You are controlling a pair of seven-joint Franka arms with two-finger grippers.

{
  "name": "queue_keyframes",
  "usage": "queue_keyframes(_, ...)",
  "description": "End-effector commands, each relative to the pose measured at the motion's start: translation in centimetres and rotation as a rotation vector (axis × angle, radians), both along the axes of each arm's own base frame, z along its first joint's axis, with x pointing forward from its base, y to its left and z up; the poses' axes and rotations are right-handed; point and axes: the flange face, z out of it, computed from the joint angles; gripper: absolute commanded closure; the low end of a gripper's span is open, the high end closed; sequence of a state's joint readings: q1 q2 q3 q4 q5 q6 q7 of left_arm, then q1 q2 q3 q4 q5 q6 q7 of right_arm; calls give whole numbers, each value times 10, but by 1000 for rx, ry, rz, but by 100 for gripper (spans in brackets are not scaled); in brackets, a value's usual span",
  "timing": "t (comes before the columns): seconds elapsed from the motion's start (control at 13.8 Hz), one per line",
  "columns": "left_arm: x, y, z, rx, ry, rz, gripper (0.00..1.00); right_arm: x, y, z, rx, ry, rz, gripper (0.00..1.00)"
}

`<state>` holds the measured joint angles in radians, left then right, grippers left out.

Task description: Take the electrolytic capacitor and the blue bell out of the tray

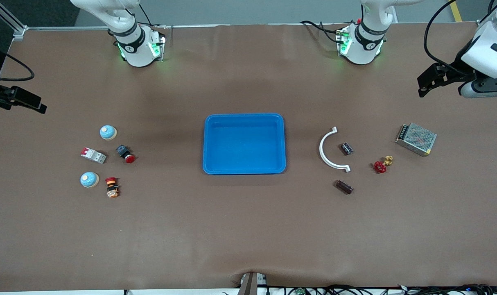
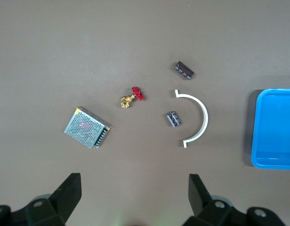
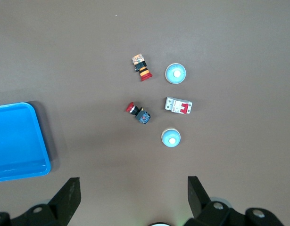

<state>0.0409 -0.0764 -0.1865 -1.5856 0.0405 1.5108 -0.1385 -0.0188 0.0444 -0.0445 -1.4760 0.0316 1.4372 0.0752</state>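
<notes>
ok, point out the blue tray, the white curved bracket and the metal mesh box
blue tray (image 1: 244,117) front view, its rim.
white curved bracket (image 1: 323,154) front view, mid-arc.
metal mesh box (image 2: 86,127) left wrist view, top face.

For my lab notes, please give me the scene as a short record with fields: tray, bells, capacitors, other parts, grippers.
tray: blue tray, middle of table, nothing in it
bells: two blue bells, toward the right arm's end
capacitors: two capacitors, toward the left arm's end, one inside the white curved piece
other parts: breaker, two red push buttons, valve, power supply
left gripper: open, above table, holding nothing
right gripper: open, above table, holding nothing
</notes>
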Motion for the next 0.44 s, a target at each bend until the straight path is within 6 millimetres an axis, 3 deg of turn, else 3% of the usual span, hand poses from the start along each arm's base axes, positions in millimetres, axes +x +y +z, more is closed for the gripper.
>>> queue_keyframes(0.0,-6,3,6,-14,1,-67,0,-8,-3,3,-15,-12,-4,0)
queue_keyframes(0.36,-4,3,10,-12,-10,-66,0,-8,15,20,-72,-46,51,0)
